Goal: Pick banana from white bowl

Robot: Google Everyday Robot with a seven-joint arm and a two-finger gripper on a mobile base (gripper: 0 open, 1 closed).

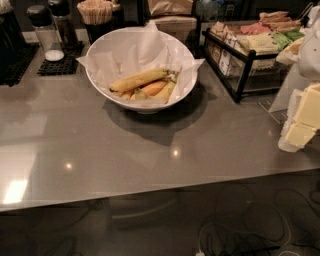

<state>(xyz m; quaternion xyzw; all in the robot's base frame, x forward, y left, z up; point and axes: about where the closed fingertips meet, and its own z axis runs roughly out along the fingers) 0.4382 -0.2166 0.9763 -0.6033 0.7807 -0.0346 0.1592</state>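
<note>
The white bowl [102, 87] stands on the grey counter at the back centre, lined with crinkled white paper [135, 50]. Several yellow bananas [139, 79] lie in its bottom, the top one pointing left and slightly down. My gripper [301, 122], white with pale yellow parts, is at the right edge of the view. It hangs above the counter's right end, well to the right of the bowl and nearer than it. It holds nothing that I can see.
A black wire rack [240, 60] with packets stands right of the bowl. Glass shakers [46, 31] on a black mat and a cup of sticks [96, 12] stand at the back left. The counter's front edge [150, 192] runs across, with cables on the floor below.
</note>
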